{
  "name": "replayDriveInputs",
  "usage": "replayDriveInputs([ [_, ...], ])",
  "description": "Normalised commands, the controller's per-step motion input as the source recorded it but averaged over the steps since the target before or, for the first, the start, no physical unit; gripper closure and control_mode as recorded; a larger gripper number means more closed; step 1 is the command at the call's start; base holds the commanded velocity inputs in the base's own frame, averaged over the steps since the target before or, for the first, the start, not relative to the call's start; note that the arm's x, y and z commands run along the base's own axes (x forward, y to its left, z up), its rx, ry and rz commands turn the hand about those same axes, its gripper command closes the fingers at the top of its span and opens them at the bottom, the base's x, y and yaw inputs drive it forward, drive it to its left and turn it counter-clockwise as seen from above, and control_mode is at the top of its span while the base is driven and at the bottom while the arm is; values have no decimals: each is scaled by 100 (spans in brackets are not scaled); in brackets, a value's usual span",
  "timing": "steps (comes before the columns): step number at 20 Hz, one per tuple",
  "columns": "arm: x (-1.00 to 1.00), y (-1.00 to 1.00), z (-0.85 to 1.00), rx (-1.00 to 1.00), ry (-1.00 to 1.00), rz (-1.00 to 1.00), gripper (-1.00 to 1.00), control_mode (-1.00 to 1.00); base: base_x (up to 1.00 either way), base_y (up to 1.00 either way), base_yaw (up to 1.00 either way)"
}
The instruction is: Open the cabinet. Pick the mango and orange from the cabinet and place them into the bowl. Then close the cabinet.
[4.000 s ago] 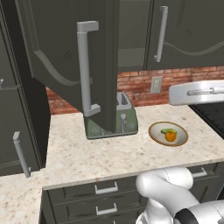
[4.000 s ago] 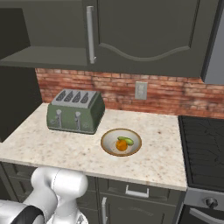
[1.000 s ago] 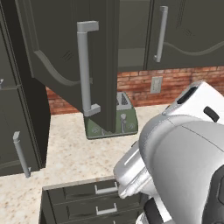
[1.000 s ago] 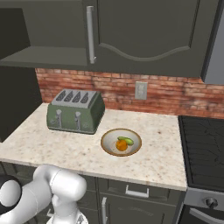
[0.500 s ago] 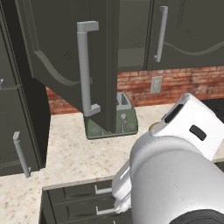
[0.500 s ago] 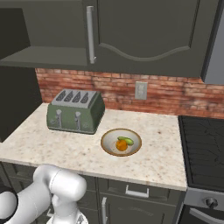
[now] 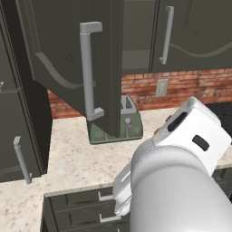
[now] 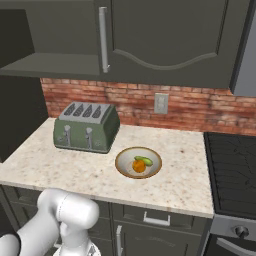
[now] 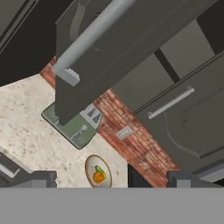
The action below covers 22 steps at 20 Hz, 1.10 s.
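cabinet, left door (image 7: 74, 59): swung wide open over the table, its silver bar handle facing the left base camera; its lower edge hangs in front of the toaster.
toaster (image 8: 87, 127): green, four slots, standing on the table (image 8: 60, 167) against the brick wall (image 8: 190, 112), under the open half of the cabinet.
bowl (image 8: 138, 162): on the table just right of the toaster, near the front edge, apart from the toaster.
orange (image 8: 139, 166): inside the bowl, right of the toaster.
mango (image 8: 144, 160): inside the bowl, touching the orange on the side nearer the wall.
cabinet, right door (image 8: 170, 40): shut, above and right of the toaster, handle upright.
claw (image 9: 111, 179): released, fingers spread wide with nothing between them; raised well above the toaster and bowl, aimed forward at the open door and the wall.
stove (image 8: 232, 165): dark, on the far side of the bowl from the toaster.
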Motion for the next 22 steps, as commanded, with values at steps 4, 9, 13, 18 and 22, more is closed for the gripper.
replayDriveInputs([
  [4, 36, 0, -9, 0, 0, 0, -100, -100, 0, 0, 0],
  [9, 33, 8, -15, -1, -1, 0, -100, -100, 0, 0, 0],
  [13, 11, 26, -20, -6, -6, 0, -100, -100, 0, 0, 0],
  [18, 5, 25, -12, -7, -5, 0, -100, -100, 0, 0, 0],
  [22, 22, 12, -5, -4, -1, 0, -100, -100, 0, 0, 0],
])
